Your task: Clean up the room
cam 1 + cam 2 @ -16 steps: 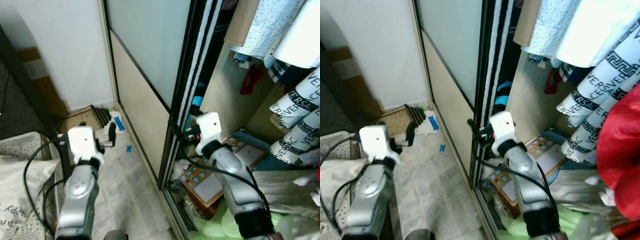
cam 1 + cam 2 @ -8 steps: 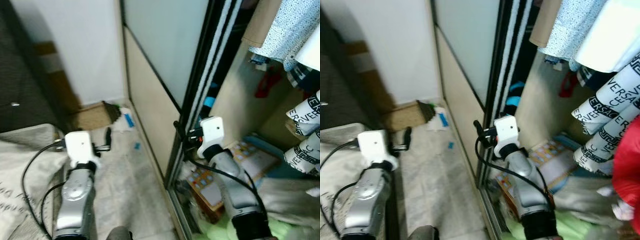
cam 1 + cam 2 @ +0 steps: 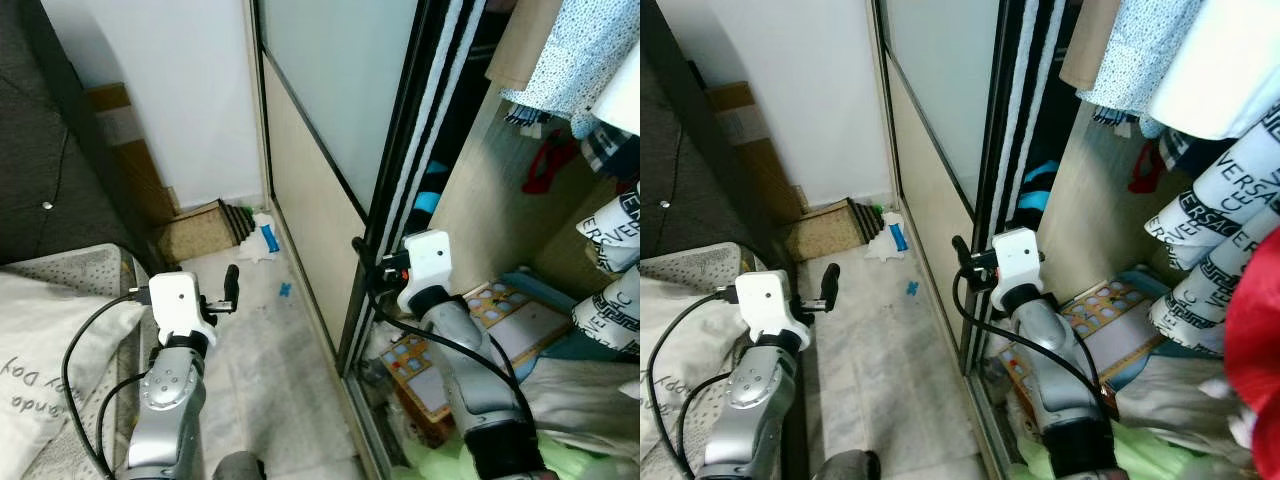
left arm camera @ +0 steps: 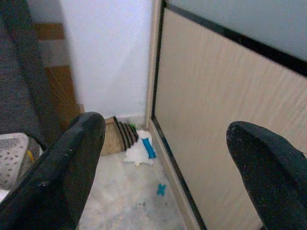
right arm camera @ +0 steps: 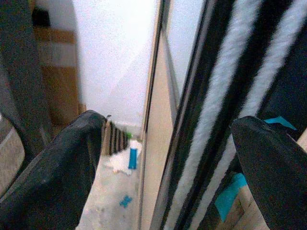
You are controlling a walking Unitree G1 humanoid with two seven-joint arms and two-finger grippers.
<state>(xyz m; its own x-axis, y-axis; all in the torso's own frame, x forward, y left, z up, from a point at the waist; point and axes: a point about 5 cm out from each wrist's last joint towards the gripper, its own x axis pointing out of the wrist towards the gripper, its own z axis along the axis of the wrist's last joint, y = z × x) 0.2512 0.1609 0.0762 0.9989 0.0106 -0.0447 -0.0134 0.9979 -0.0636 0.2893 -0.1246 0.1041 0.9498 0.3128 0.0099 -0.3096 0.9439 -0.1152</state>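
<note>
- Spreading its two black fingers wide apart and holding nothing, the right gripper (image 3: 962, 262) hangs just beside the black edge of the sliding wardrobe door (image 3: 330, 130).
- The left gripper (image 3: 229, 287) is likewise apart and empty, raised over the pale floor (image 3: 270, 370) beside the bed.
- Farther out, litter waits in the corner by the wall: a white crumpled wrapper with a blue tube (image 3: 270, 238), and a small blue scrap (image 3: 285, 291) nearer the door track.
- Inside the wardrobe lies a wooden puzzle board (image 3: 440, 352) under hanging clothes (image 3: 560, 50).
- Judging by this, the robot is approaching; next it should probably turn left toward the bed and the white pillow.
</note>
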